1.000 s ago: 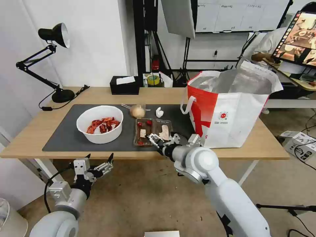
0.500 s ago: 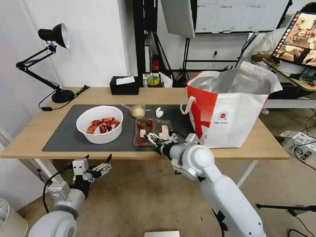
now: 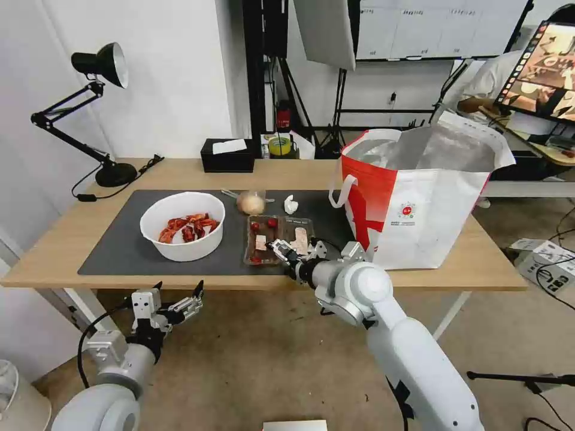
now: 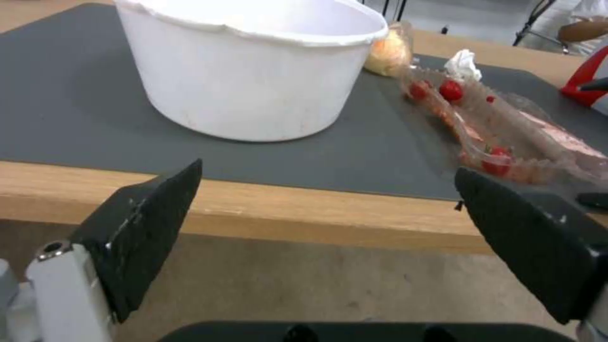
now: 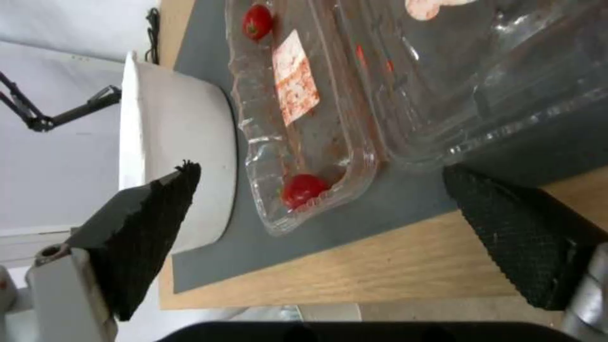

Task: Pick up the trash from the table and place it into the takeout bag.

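Because the clear tray [image 3: 278,238] lies at the bench [image 3: 66,239] edge, we bring the right gripper [image 3: 294,251] low, fingers [image 5: 152,223] wide open and empty, while the left gripper [image 3: 179,298] waits open below.

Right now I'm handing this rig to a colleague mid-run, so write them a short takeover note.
Right gripper: open, at the near edge of the clear tray, gripping nothing.
Left gripper: open, parked below the table edge, in front of the white bowl.
On the grey mat: bowl, tray, bagged lump, tissue.
Takeout bag stands open on the table's right end.
Done: no trash seen bagged.
Left: all four pieces.
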Tool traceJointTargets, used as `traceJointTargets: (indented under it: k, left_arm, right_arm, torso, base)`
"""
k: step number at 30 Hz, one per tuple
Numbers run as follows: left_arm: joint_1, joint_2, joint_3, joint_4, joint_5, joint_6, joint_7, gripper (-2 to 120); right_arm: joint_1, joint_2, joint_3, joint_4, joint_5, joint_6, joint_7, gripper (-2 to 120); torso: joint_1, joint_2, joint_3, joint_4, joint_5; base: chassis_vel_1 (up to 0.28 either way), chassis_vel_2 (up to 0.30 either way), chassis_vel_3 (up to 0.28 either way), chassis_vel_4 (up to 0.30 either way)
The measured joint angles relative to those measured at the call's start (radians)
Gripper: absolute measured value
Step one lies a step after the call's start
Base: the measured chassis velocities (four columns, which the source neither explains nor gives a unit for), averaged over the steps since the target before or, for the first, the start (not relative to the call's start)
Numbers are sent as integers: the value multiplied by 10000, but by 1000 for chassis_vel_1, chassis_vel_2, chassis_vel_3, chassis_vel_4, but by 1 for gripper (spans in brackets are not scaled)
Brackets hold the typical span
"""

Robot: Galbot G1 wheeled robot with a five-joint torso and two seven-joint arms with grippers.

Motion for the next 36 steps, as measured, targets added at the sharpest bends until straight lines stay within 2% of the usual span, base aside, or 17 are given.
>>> traceJointTargets:
  k: [19, 31, 36]
  left_arm:
    - [53, 38, -54, -56, -24, -53, 4, 100]
    - [74, 46, -89, -52, -51, -202, 2, 100]
    - [103, 42, -111, -61, -56, -246, 2, 100]
  right_arm:
    - [-98, -27, 216, 24, -265, -1, -82, 100]
    - [-222, -101, 161, 38, -1178, 3, -900, 100]
    - [-270, -119, 41, 20, -1988, 8, -1516, 100]
  torso:
    - [0, 0, 0, -4, -2]
    - [0, -1, -1, -6, -1]
    - [0, 0, -1, -5, -1]
  base:
    - [0, 0, 0, 0]
    - [0, 0, 0, 0]
    - [0, 0, 0, 0]
